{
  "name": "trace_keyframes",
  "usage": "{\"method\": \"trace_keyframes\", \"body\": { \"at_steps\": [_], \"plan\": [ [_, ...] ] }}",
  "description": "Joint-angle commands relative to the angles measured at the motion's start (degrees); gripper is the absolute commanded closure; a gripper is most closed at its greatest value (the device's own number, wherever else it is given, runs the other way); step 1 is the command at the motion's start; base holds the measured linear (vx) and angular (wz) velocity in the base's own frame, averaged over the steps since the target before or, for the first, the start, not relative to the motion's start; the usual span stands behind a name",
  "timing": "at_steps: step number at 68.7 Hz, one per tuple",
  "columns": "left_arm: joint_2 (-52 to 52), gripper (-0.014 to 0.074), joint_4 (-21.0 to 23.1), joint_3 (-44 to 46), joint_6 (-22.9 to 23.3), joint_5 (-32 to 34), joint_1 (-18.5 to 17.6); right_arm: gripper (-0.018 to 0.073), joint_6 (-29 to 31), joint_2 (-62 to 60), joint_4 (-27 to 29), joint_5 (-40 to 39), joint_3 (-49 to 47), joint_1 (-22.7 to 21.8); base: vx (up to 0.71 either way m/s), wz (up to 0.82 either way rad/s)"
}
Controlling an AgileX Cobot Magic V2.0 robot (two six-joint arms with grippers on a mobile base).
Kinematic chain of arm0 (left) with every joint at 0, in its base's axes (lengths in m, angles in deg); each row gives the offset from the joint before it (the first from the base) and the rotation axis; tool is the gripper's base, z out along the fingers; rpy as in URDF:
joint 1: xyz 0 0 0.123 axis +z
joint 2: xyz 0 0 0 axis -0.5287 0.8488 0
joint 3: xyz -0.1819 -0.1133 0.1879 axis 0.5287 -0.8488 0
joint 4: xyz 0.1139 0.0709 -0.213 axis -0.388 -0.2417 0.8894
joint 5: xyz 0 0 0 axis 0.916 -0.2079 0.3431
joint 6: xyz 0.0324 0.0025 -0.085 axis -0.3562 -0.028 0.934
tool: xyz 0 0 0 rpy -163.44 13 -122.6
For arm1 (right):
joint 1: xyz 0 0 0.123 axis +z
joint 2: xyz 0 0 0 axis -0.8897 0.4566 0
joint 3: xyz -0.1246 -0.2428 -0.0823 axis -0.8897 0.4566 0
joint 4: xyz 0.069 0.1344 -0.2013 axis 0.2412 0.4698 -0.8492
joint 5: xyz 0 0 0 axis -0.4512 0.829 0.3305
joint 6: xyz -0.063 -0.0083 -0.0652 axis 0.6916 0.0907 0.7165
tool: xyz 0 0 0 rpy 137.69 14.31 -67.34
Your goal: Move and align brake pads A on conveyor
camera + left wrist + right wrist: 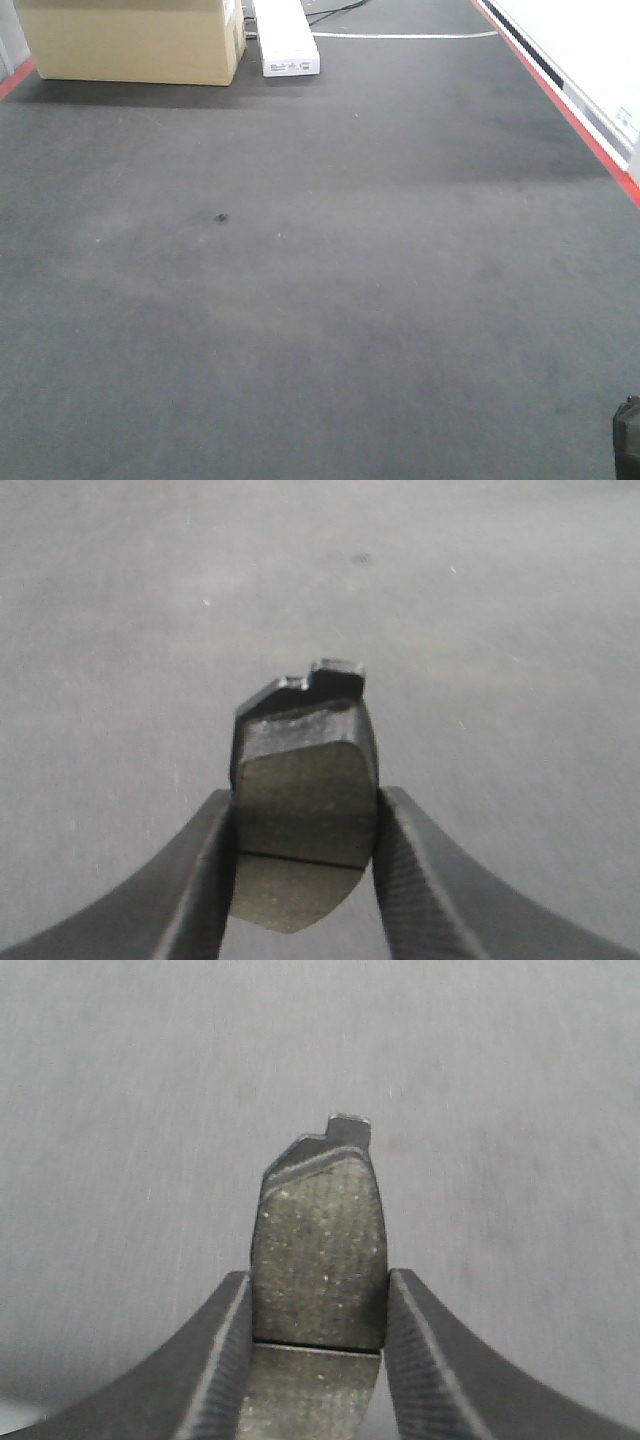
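The conveyor (320, 300) lies open; cardboard box (130, 45) and white case (287, 40) stand far left.

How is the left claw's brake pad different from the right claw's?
The left pad looks smooth and olive-grey; the right pad is speckled. The left pad shows a wide dark bevel on top; the right pad only a thin rim. Both have a tab on top and a groove across.

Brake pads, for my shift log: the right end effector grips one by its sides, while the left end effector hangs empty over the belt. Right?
No. The left wrist view shows the left end effector shut on a dark grey grooved brake pad over the matte charcoal belt. The right end effector does grip its own grey pad by its sides.
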Motion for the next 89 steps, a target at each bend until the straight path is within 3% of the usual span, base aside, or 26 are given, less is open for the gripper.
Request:
{"method": "trace_keyframes", "body": {
  "at_steps": [1, 89],
  "plan": [
    [0.3, 0.0602, 0.1, 1.7, 0.0, 5.4, 0.0, 0.0566, 0.0, 0.1, -0.3, -3.9, -1.8, -0.4, 0.17, 0.04],
    [0.3, 0.0602, 0.1, 1.7, 0.0, 5.4, 0.0, 0.0566, 0.0, 0.1, -0.3, -3.9, -1.8, -0.4, 0.05, 0.02]
  ]
}}
